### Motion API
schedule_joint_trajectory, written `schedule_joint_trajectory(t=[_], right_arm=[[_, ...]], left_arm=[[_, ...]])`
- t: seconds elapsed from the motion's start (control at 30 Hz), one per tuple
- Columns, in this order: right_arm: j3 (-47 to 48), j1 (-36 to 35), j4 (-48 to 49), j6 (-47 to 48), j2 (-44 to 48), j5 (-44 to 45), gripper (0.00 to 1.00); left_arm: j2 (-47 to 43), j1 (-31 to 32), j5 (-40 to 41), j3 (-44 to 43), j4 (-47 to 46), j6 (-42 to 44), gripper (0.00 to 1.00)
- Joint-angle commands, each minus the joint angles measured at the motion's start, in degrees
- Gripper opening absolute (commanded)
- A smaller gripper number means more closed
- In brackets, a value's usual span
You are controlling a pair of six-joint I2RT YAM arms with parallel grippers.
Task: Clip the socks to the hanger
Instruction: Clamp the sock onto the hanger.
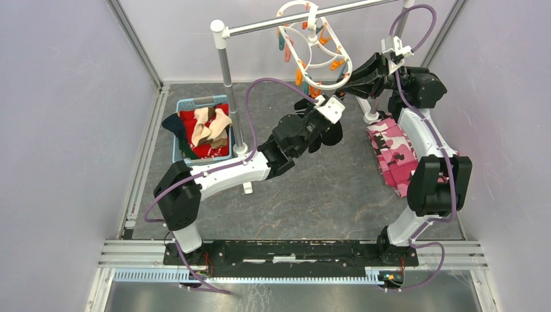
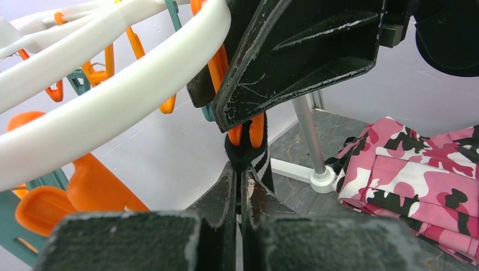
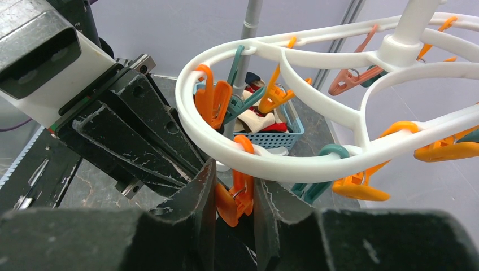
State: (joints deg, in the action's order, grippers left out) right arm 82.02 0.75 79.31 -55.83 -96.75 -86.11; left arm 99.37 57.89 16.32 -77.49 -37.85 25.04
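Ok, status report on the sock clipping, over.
Left end effector shut on dark sock, up at hanger. Right end effector squeezing orange clip. Sock tip at clip mouth. Nothing between them.

A white plastic oval-ring clip hanger hangs by its top hook from the horizontal bar of the silver metal pole rack, tilted, with orange and teal clothespins dangling from its rings. Under the ring's low end, one orange clothespin sits pressed between the fingers of the right claw. A dark sock with white stripes hangs with its top edge at that pin's mouth, pinched just below by the closed left claw. The remaining socks, red with white pattern, beige and dark, lie heaped in a blue plastic basket just left of the rack's left upright.
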Motion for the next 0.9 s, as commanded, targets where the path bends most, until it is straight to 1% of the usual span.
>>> schedule_joint_trajectory(t=[0.0, 0.23, 0.43, 0.7, 0.87], right_arm=[[0.58, -0.44, 7.3, -3.67, -0.7, -2.37, 0.04], [2.46, -0.46, 12.06, -8.85, -1.86, -2.44, 0.04], [2.84, -0.45, 11.93, -8.86, -1.49, -2.41, 0.04], [2.09, -0.47, 12.1, -8.93, -1.25, -2.42, 0.04], [2.01, -0.41, 12.1, -8.9, -1.25, -2.47, 0.03]], left_arm=[[-3.17, 0.29, -2.39, -1.07, -2.99, -4.46, 0.02], [-3.75, 0.29, -2.55, -0.73, -0.48, -4.77, 0.02], [-4.36, 0.27, -0.75, 2.37, 0.14, -3.35, 0.02], [-4.03, 0.21, -0.23, 2.07, 1.37, 3.61, 0.02], [-4.07, 0.21, -1.62, 1.6, 1.46, 6.98, 0.02]])
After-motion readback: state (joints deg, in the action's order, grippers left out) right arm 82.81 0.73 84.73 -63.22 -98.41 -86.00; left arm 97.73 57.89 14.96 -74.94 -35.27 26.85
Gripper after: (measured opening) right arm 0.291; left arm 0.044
